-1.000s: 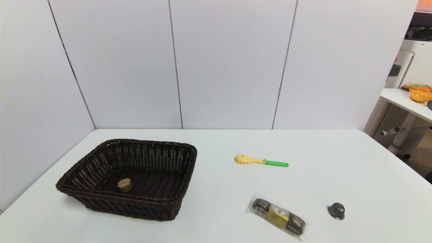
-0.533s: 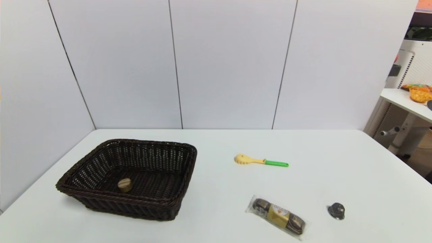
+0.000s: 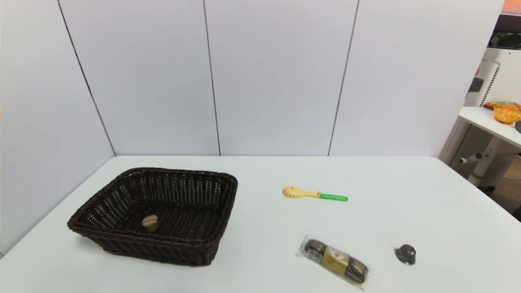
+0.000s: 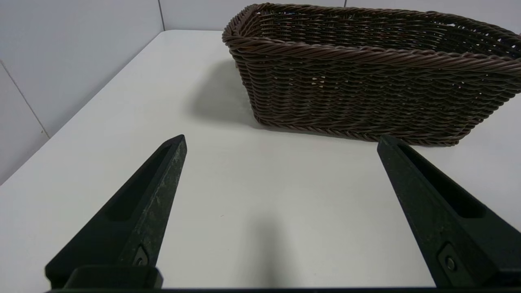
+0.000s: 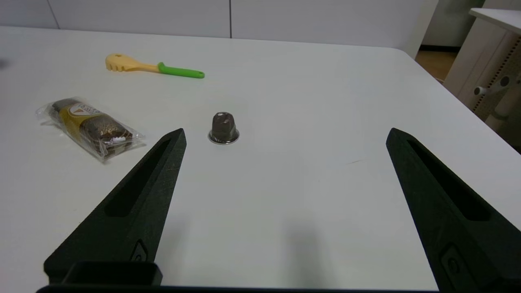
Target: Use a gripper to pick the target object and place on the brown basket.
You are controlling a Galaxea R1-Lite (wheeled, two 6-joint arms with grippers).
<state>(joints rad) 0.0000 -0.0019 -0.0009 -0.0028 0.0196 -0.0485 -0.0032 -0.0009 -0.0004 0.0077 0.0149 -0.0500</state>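
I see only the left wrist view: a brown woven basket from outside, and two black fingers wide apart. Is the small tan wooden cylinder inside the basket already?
Observer: Yes. The head view shows the small tan wooden cylinder lying on the floor of the dark brown woven wicker basket, near its middle.
Operator: Where is the right gripper?
Observer: The right gripper hangs open and empty above the white table, pointing past a dark grey round knob-like thing.
Operator: Anything else on the table?
Observer: A yellow scoop with a green handle and a clear-wrapped chocolate pack, both outside the basket.
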